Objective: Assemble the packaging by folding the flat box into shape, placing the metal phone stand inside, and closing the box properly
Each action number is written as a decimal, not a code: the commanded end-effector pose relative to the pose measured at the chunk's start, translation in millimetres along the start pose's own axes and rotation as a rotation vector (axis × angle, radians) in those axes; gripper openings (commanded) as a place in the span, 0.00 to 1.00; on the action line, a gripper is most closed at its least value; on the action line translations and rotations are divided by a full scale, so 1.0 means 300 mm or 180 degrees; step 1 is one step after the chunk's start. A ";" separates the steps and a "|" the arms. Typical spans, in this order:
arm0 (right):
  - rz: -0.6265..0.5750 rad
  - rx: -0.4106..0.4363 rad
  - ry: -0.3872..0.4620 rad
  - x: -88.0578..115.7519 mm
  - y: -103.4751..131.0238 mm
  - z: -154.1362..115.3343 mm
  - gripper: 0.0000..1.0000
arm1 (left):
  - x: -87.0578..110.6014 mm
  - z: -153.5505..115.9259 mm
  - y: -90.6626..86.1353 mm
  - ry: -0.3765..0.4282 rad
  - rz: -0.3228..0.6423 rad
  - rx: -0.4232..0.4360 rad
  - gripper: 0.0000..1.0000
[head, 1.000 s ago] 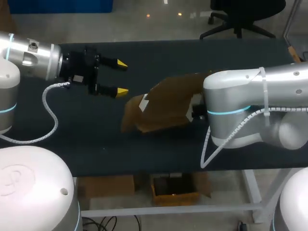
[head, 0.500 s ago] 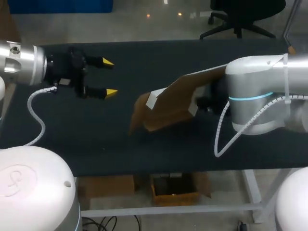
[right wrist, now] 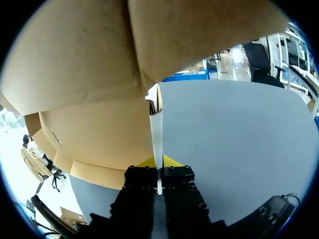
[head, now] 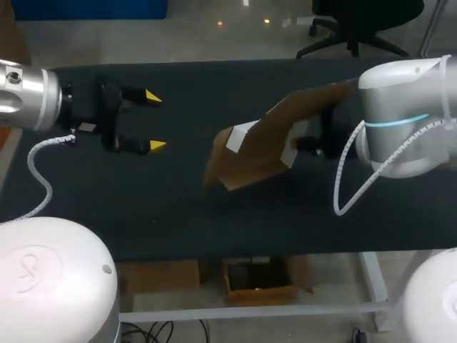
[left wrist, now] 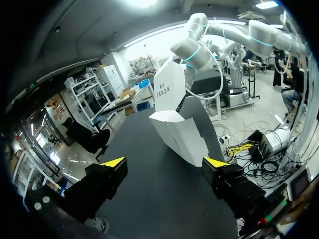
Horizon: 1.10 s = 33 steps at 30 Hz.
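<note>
right jaws clenched on the cardboard box (head: 260, 146), tilted over the table (head: 178, 214); left jaws released, well apart from it

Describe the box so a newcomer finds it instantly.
On the dark table, look right of centre, by the right arm. The half-folded box, brown inside and white outside, stands tilted, pinched in that arm's jaws; the table's only cardboard.

i'd call this a robotics lab bench. a black-topped table (head: 178, 214) on a white metal frame fills the middle of the head view. my left arm (head: 28, 96), silver, enters at upper left and carries the yellow-tipped left gripper (head: 154, 120). my right arm (head: 403, 107), at upper right, wears a glowing blue band. coiled white cabling hangs off both.
</note>
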State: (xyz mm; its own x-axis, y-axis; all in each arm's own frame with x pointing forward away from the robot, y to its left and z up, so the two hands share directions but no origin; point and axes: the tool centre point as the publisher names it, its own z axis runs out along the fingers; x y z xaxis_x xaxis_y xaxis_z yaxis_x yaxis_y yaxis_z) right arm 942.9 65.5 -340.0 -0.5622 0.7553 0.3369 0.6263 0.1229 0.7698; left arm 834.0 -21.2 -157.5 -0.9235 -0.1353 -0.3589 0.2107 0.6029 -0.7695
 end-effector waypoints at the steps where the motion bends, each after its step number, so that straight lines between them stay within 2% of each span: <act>1: 0.0004 0.0781 0.0416 -0.016 0.019 -0.020 0.00 | -0.004 -0.056 0.005 0.0186 -0.0010 -0.0028 1.00; 5: 0.0057 0.1052 0.0629 -0.013 0.021 -0.026 0.00 | 0.009 -0.085 0.017 0.0383 0.0004 -0.0032 1.00; 7: 0.0072 0.1276 0.0810 -0.004 0.015 -0.018 0.00 | 0.016 -0.096 0.021 0.0596 0.0007 -0.0039 1.00; 11: 0.0072 0.1680 0.0973 0.001 0.007 -0.011 0.00 | 0.016 -0.096 0.021 0.0596 0.0007 -0.0039 1.00; 28: 0.0072 0.1680 0.0973 0.001 0.007 -0.011 0.00 | 0.016 -0.096 0.021 0.0596 0.0007 -0.0039 1.00; 29: 0.0087 0.1728 0.0870 -0.002 0.013 -0.014 0.00 | 0.016 -0.096 0.021 0.0596 0.0007 -0.0039 1.00; 30: 0.0078 0.1715 0.0914 -0.007 0.019 -0.025 0.00 | 0.017 -0.089 0.019 0.0622 0.0013 -0.0055 1.00; 33: 0.0151 0.1823 0.0807 -0.019 0.032 -0.042 0.00 | 0.021 -0.080 0.019 0.0571 0.0068 -0.0145 1.00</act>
State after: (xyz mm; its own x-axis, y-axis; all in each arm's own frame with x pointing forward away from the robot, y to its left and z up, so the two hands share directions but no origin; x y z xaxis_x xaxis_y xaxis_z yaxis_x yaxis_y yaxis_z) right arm 947.2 56.0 -336.8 -0.5985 0.5864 0.5458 0.8000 0.4021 0.4453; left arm 822.4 4.2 -153.1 -0.9619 0.0253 -0.2723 0.2275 0.6264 -0.7456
